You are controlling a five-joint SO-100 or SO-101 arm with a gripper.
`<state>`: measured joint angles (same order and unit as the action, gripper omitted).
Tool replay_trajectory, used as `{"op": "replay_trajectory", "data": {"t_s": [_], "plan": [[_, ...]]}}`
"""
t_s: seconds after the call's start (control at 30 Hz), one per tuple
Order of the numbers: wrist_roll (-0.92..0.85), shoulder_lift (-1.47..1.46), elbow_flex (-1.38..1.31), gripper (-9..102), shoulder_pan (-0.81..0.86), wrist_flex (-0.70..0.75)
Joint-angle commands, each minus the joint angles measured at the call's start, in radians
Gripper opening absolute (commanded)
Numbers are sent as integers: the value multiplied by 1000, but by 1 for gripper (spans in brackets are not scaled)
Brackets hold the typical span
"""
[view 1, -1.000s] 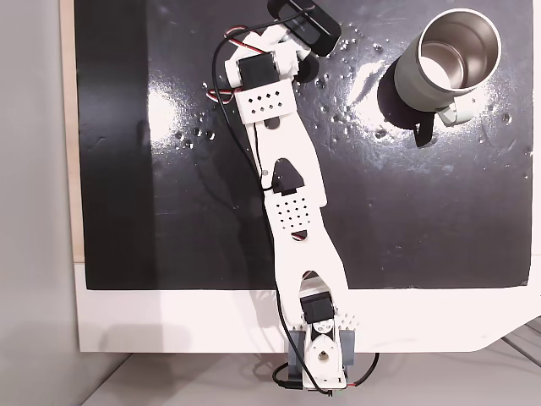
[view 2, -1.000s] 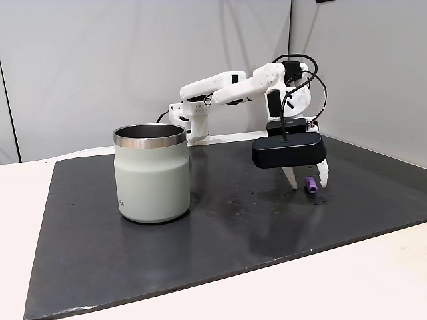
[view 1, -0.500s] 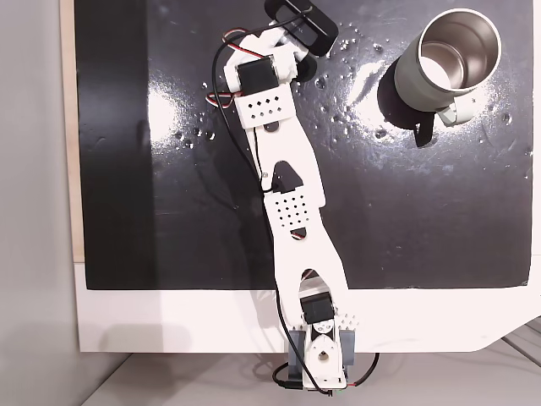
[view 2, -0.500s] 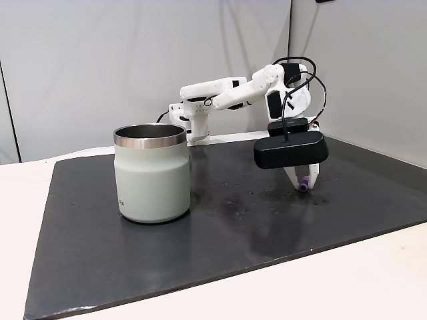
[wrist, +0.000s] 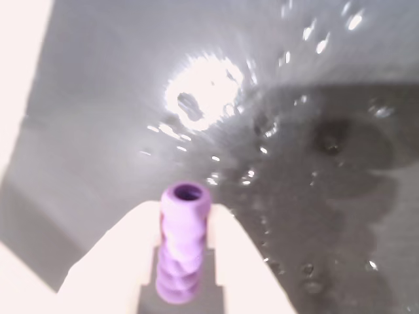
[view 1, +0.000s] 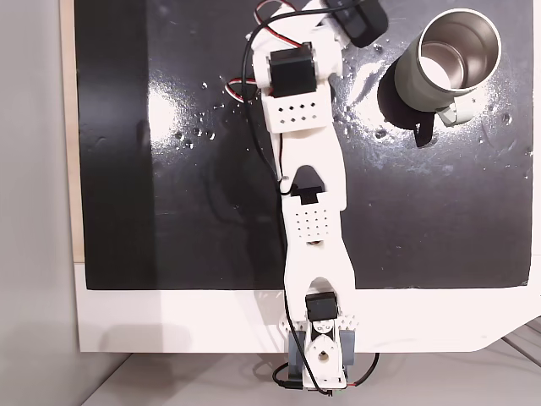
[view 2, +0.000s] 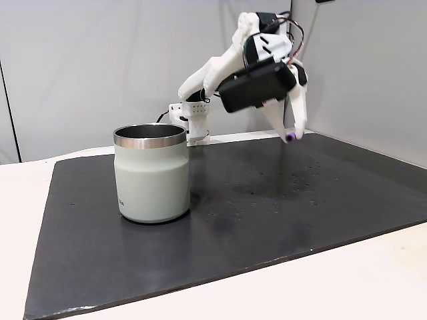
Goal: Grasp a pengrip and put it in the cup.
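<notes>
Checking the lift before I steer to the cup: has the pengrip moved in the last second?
Yes. The pengrip, held in the end effector, has risen off the black mat, still right of the cup.

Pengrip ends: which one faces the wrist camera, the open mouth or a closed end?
The open mouth: the pengrip shows its dark hollow end, its ribbed body pinched in the gripper.

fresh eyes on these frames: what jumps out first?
The small ribbed purple tube, pinched roughly level in the white claw and lifted clear of the black mat in the side fixed view. Next, the pale grey-white steel mug with its shiny rim, standing apart on that mat, left of the raised arm in that view.
</notes>
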<state>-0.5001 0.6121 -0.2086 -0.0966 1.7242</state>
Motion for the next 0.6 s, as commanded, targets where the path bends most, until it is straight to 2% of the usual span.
{"op": "replay_trajectory", "data": {"t_s": [0.0, 0.3, 0.57], "plan": [[14, 181, -6, 0, 58, 37], [40, 362, 77, 0, 296, 51], [6, 330, 83, 0, 477, 41]]}}
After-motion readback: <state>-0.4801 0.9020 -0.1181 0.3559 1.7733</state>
